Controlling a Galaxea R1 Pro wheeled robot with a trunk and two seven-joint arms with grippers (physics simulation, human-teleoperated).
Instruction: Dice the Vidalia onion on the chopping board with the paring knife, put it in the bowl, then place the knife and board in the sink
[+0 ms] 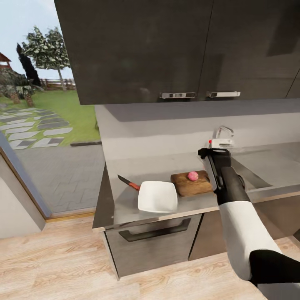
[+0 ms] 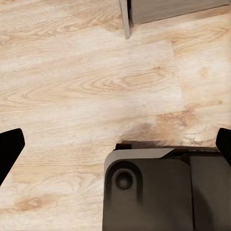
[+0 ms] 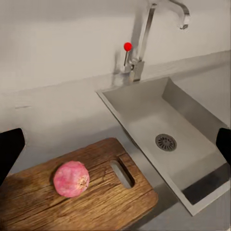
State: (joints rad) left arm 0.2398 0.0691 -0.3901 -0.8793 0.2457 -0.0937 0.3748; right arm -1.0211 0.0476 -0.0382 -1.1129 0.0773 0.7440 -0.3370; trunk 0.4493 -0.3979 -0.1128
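Dark wall cabinets (image 1: 137, 50), pale wood floor (image 1: 54, 258), garden (image 1: 37, 96) beyond opening.

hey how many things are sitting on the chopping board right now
1. A single pink onion rests on the chopping board, whole and uncut. The knife lies off the board on the countertop, beyond the white bowl.

A whole pink onion (image 1: 193, 176) sits on the dark wooden chopping board (image 1: 191, 183), beside the grey sink (image 3: 166, 132). The white bowl (image 1: 157, 196) lies just beside the board on the desk (image 1: 125, 204), the red-handled knife (image 1: 128, 182) near it.
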